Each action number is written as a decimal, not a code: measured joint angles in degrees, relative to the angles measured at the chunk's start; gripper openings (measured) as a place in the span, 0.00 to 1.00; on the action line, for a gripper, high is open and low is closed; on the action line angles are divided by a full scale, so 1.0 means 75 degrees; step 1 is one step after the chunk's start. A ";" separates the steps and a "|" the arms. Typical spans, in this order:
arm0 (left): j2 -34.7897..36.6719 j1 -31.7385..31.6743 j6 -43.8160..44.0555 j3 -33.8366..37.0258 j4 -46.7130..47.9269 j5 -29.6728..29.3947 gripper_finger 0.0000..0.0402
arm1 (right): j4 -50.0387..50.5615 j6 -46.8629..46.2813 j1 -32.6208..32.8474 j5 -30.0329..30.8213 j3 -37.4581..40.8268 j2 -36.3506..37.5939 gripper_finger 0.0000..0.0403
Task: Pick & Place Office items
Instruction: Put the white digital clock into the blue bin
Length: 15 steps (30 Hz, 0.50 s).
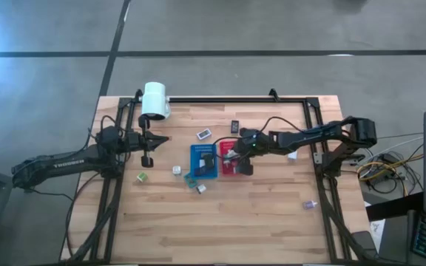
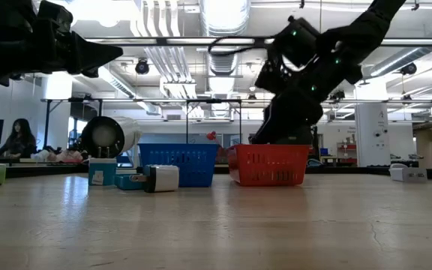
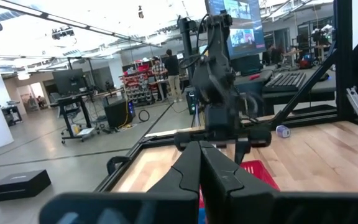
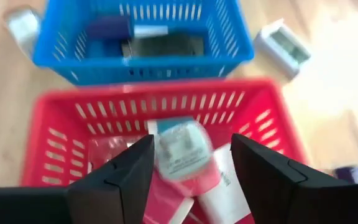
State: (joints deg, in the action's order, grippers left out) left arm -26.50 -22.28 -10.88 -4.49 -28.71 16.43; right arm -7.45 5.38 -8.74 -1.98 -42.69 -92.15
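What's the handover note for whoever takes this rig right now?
Right claw: open above the red basket, a pale teal item between its fingers, apparently just let go.
Left claw: shut, empty, waiting over the table's left side.
Done: several items in the blue basket and the red one.
Left: loose items on the table, including a green one, a white one, a black one and one near the right edge.

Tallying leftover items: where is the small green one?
In the high view, the small green item lies on the table's left part, alone, below the left gripper and left of the blue basket.
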 joint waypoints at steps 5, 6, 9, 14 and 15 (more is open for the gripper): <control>0.0000 0.0000 -0.0002 0.0003 0.0063 -0.0002 0.01 | -0.0263 -0.0085 0.0011 -0.0050 0.0348 0.0943 0.50; 0.0000 0.0000 -0.0002 0.0003 0.0064 -0.0003 0.01 | -0.0551 -0.0083 0.0026 -0.0140 0.0513 0.1175 0.49; -0.0001 0.0000 -0.0002 0.0003 0.0064 -0.0005 0.01 | -0.1868 0.0004 0.0048 -0.0699 0.1273 0.1966 0.47; -0.0003 0.0003 0.0221 0.0003 0.0064 -0.0003 0.01 | -0.4012 0.0080 0.0041 -0.1088 0.2853 0.3348 0.42; -0.0003 0.0000 0.0292 0.0003 0.0062 -0.0005 0.01 | -0.4221 0.0081 0.0024 -0.1058 0.3146 0.3667 0.41</control>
State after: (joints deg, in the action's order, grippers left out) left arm -26.52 -22.28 -8.69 -4.47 -28.24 16.39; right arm -39.11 5.99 -8.56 -9.92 -19.09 -64.65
